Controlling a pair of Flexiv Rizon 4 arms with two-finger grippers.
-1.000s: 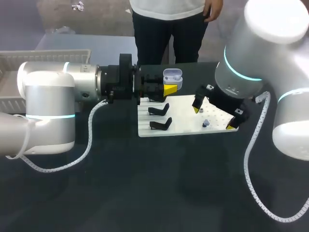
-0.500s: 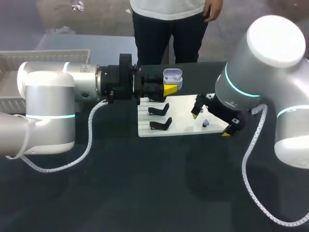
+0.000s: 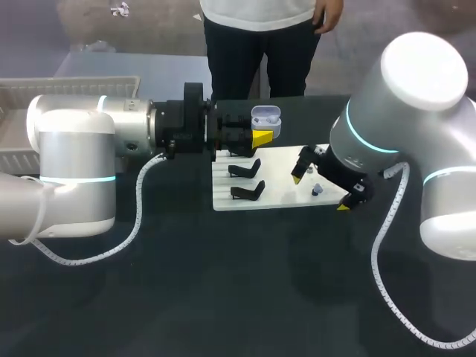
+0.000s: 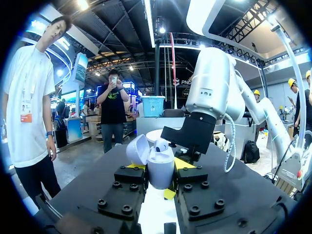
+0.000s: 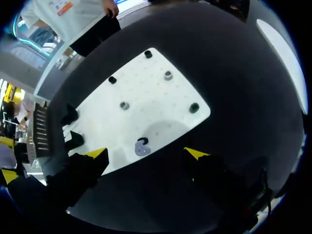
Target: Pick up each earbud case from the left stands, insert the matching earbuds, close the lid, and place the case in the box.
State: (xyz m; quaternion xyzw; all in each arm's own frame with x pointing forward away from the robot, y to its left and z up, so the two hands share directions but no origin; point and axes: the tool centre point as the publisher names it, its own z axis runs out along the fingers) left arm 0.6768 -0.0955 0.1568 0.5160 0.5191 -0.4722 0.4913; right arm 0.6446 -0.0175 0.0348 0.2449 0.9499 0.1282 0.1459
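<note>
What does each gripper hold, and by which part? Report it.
Left gripper holds the open earbud case by its lower body, lid up. Right gripper holds nothing; it is open above the white board.

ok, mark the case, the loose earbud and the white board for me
case (image 4: pixel 161 170), left wrist view, front of its body
earbud (image 5: pixel 142 149), right wrist view, its middle
board (image 5: pixel 151 92), right wrist view, bare white surface

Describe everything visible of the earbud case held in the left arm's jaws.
The earbud case is small, rounded and pale, seemingly smooth plastic. Its lid is open, tilted back, and what looks like one earbud sits inside. The case stands upright, clamped from two sides by the left arm's jaws, in the air near the far edge of the white board.
</note>
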